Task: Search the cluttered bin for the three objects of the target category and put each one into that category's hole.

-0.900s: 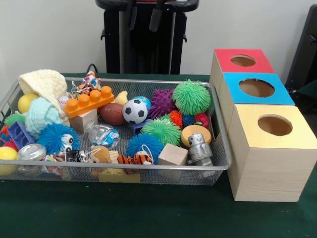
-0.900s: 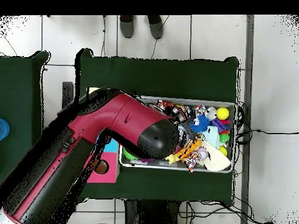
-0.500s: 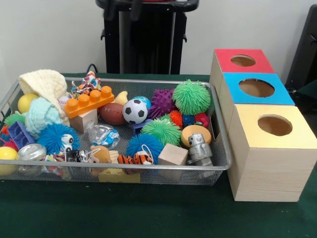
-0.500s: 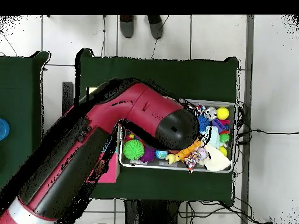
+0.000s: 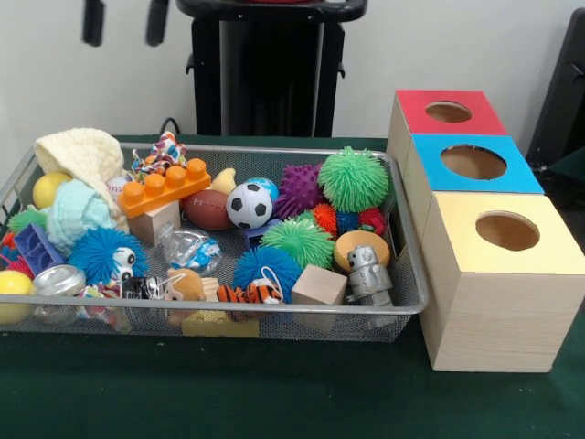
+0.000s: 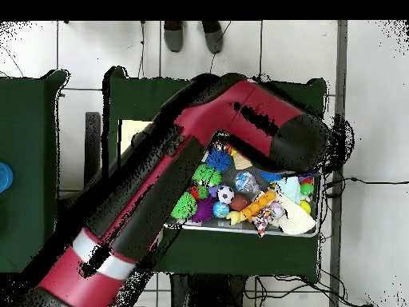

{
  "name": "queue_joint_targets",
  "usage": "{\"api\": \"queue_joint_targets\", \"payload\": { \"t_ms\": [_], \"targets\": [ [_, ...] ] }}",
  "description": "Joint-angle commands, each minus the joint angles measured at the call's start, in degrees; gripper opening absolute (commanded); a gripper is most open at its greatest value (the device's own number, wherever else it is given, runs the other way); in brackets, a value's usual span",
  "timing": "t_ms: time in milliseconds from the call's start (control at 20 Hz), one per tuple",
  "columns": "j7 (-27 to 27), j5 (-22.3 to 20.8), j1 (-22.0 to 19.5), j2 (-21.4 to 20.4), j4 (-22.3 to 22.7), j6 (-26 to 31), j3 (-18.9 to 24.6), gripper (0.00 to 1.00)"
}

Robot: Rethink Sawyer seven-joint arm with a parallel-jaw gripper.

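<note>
Gripper (image 5: 123, 22) up at top edge above bin (image 5: 407, 274), fingers apart, empty, we note.

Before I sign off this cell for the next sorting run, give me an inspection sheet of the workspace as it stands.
Surface: green table cloth, bare in front of the bin.
Job's things: wire mesh bin full of toys; three wooden boxes with round holes in a row beside it, with a red top, a blue top and a yellow top.
Clutter: soccer ball, orange brick, green spiky ball, toy robot, wooden cube, all in the bin.
Pincer: pincer high above the bin's end away from the boxes, fingers apart, holding nothing.
Cables: black cable on the floor.
Surroundings: a person's shoes at the overhead view's top edge.
</note>
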Motion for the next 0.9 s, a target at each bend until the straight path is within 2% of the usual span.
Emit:
{"api": "queue_joint_targets", "payload": {
  "t_ms": [50, 200, 500, 900],
  "targets": [
    [4.9, -0.2, -6.6, 4.2, -17.0, -7.4, 5.1, 1.0],
    [5.8, 0.2, -9.9, 5.0, -21.5, -7.7, 4.8, 1.0],
    [11.0, 2.3, -14.6, 7.8, -29.9, -6.5, 2.9, 1.0],
    [23.1, 4.7, -24.3, 12.8, -48.8, -4.7, -2.6, 1.0]
  ]
}}
